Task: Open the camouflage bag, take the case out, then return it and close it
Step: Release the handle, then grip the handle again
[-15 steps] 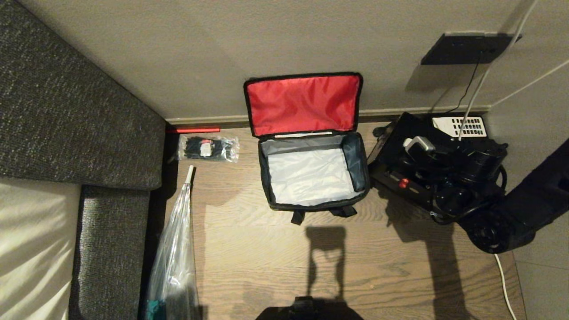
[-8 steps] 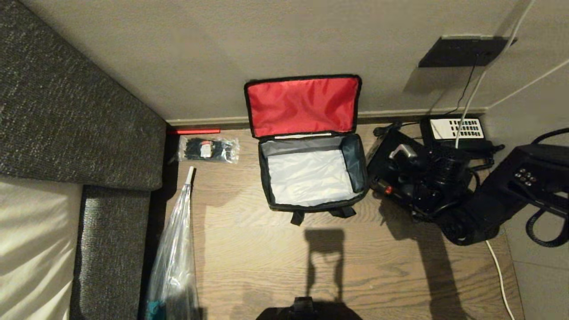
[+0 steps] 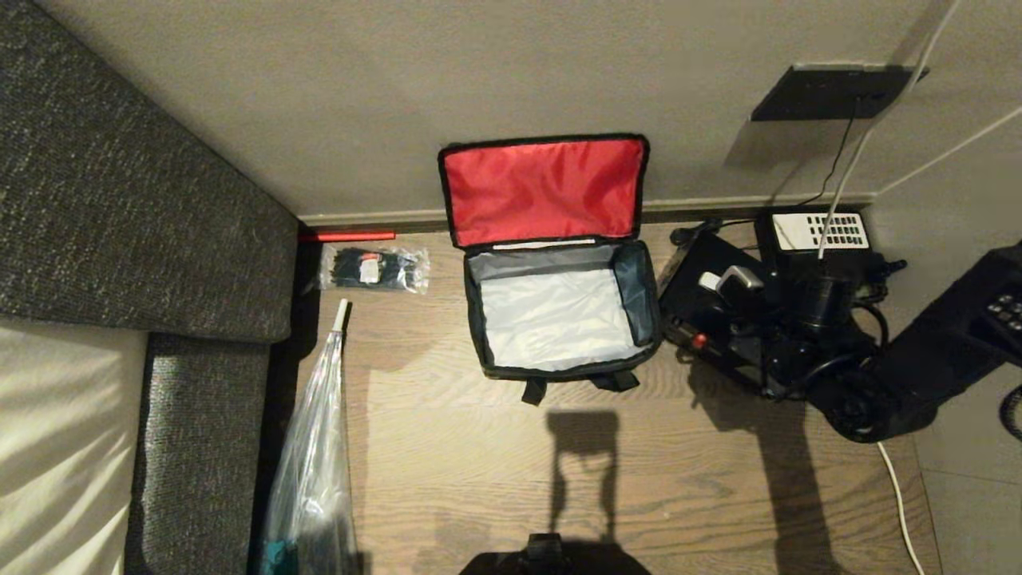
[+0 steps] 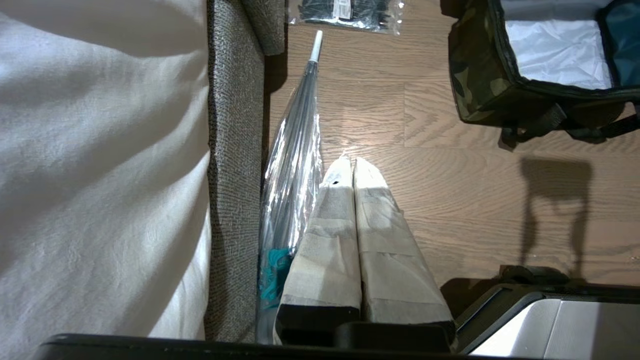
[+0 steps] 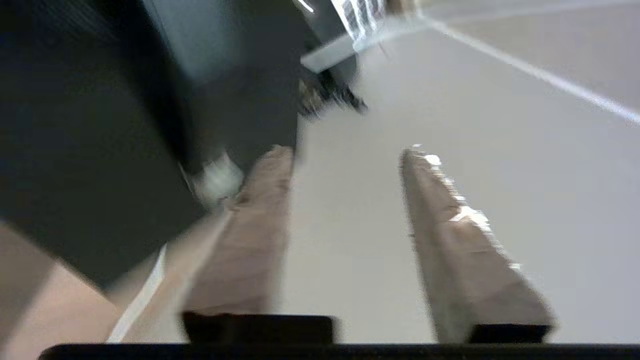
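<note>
Wooden floor [image 3: 639, 479]: right gripper [image 5: 345, 155] now spread, released case [image 3: 718, 319].

I see warm, dim light casting hard shadows across the floor [image 3: 495, 471]; the right wrist view is motion-blurred, perhaps unreadable.

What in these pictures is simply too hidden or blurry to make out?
- Case, head view: the right arm covers its right part, so that side cannot be made out.
- Right gripper, right wrist view: open and holding nothing, but motion blur smears the dark shape beside it.
- Desk phone, head view: its keys are too small to read.
- Umbrella, left wrist view: the left gripper hides its handle.
</note>
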{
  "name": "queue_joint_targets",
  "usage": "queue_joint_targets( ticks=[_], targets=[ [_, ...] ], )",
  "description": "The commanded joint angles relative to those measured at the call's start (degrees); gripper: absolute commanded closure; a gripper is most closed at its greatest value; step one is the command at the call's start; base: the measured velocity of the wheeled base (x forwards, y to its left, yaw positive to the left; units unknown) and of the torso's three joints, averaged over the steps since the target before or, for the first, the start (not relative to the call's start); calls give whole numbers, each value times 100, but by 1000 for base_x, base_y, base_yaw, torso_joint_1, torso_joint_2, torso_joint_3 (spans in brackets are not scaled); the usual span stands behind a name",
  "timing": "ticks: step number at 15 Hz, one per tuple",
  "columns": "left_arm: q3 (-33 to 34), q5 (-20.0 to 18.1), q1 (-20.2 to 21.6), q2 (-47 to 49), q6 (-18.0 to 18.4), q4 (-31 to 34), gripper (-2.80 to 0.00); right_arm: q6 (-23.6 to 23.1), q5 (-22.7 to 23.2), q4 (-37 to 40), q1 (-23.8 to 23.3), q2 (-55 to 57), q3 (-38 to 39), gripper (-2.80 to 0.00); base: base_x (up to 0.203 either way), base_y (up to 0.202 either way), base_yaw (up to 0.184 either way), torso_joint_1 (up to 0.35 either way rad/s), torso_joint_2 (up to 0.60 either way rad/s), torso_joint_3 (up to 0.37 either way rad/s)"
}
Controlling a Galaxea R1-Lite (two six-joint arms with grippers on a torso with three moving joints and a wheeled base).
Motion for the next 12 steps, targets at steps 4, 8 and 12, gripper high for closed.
queue_joint_targets(
  ticks=[4, 8, 12],
  targets=[
    [18, 2, 8, -2, 4, -3, 0, 512, -25, 1378, 52, -2273, 1285, 0, 0, 0, 0, 0, 0, 0],
    [18, 2, 3, -8, 4, -3, 0, 1122, -23, 2096, 48, -3905, 2253, 0, 0, 0, 0, 0, 0, 0],
    [18, 2, 8, -3, -2, -3, 0, 2891, -15, 3943, 61, -5593, 2910, 0, 0, 0, 0, 0, 0, 0]
  ],
)
